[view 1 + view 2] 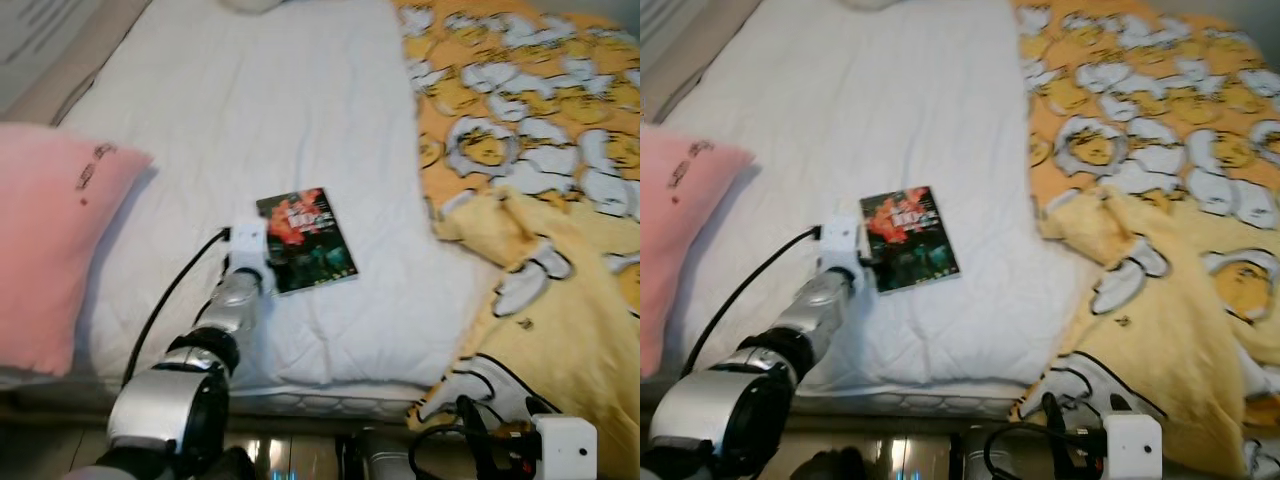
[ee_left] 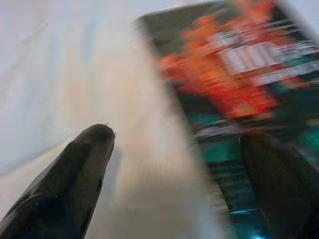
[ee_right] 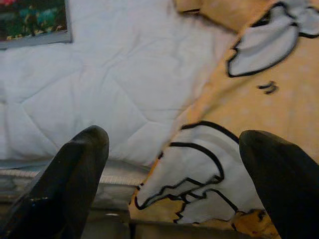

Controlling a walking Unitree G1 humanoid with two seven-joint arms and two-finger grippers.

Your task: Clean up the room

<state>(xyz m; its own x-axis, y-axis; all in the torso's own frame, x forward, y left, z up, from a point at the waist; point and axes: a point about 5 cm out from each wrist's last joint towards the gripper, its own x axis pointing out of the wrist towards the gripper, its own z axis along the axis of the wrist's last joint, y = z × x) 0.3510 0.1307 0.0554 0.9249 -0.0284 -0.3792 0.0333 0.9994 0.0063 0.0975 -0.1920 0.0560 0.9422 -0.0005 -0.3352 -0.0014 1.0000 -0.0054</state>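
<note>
On the white quilted bed (image 1: 300,110), near its front edge, a glossy rectangular book (image 1: 306,239) lies flat; the left claw (image 2: 174,144) spreads over its left edge. Right claw (image 3: 172,144) gapes by the yellow blanket (image 1: 560,250).

The two eye views are looking forward and down from the robot's head onto the bed (image 1: 300,110), sharing nearly the same scene, the right eye's picture sitting slightly shifted; the left wrist camera is peering along its fingers (image 2: 75,179), very near the book (image 2: 239,84), blurred by motion; the right wrist camera is looking from lower at the mattress edge and the yellow blanket (image 3: 279,99), catching the book's corner that both eye views are also showing.
</note>
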